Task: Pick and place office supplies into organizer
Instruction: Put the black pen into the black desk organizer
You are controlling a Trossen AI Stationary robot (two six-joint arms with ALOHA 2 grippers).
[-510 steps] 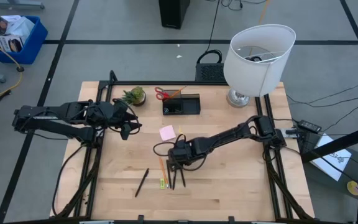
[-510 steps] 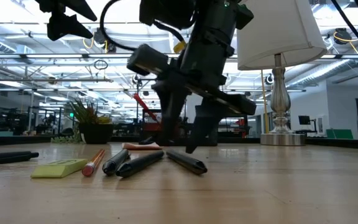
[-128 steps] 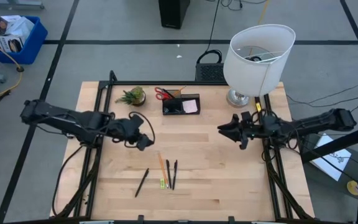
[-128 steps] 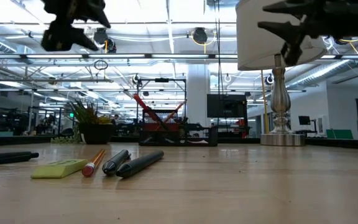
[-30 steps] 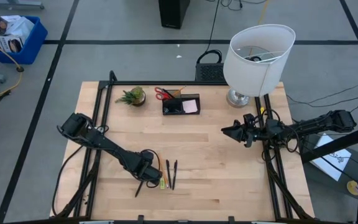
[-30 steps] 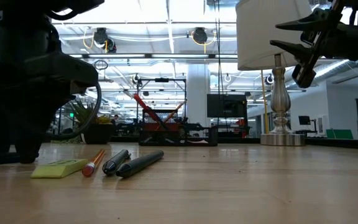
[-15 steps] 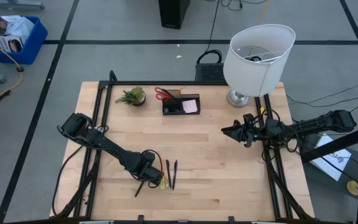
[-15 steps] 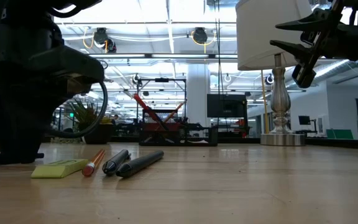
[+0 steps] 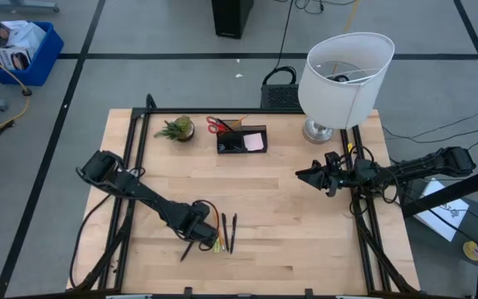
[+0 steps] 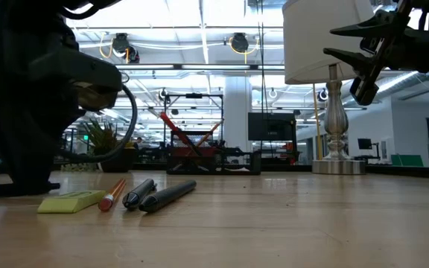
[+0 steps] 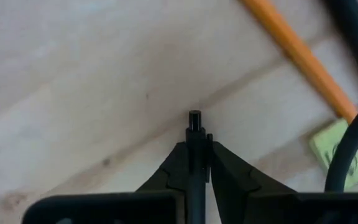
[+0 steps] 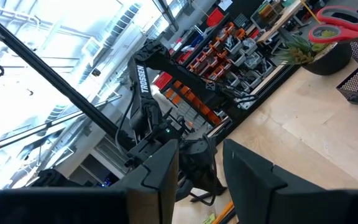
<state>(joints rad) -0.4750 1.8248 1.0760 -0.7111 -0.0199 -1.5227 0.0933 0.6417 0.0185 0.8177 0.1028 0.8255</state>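
left gripper (image 11: 194, 163) is clamped right at the tip of a black pen (image 11: 194, 134), so honestly it could pivot or slip out on the lift, while the right gripper (image 9: 304, 174) hangs open off to the side.

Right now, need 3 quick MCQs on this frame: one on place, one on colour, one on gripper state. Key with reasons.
1. Where is the sticky-note pad?
A. In the organizer
B. Beside the pencil
C. Under the lamp

2. What colour are the scissors' handles?
A. Blue
B. Red
C. Green

3. What is the left gripper doing?
A. Open above the plant
B. Shut on nothing
C. Shut on a black pen

Key: 1 A, the pink sticky-note pad lies inside the organizer at the table's back. 2 B, the scissors show red loops in the high view. 3 C, the left gripper has its fingers closed around the black pen in the left wrist view.
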